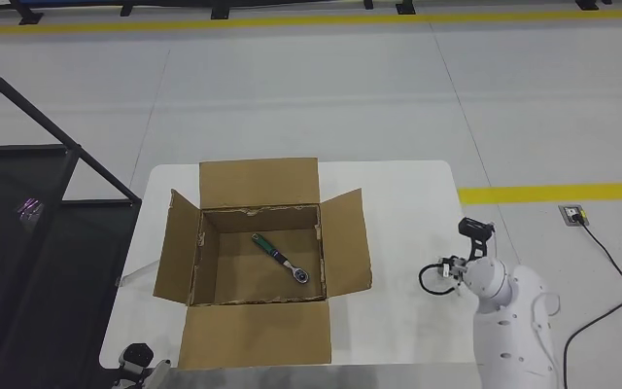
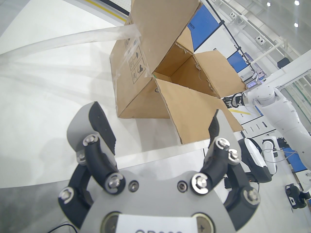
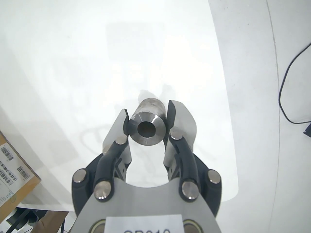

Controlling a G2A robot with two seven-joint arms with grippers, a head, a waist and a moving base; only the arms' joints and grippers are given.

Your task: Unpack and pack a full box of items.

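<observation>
Right gripper (image 3: 148, 117) clamps a steel cylinder (image 3: 148, 128) above the table (image 1: 408, 214), well right of the box (image 1: 258, 182). Left gripper (image 2: 156, 115) gapes wide, holding nothing. 1 wrench (image 1: 282, 259) lies inside, so packing looks under way.

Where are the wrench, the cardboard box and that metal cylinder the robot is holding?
wrench (image 1: 282, 259): top view, middle of its shaft.
cardboard box (image 1: 255, 335): top view, flap nearest the robot.
metal cylinder (image 3: 151, 109): right wrist view, its curved side.
</observation>
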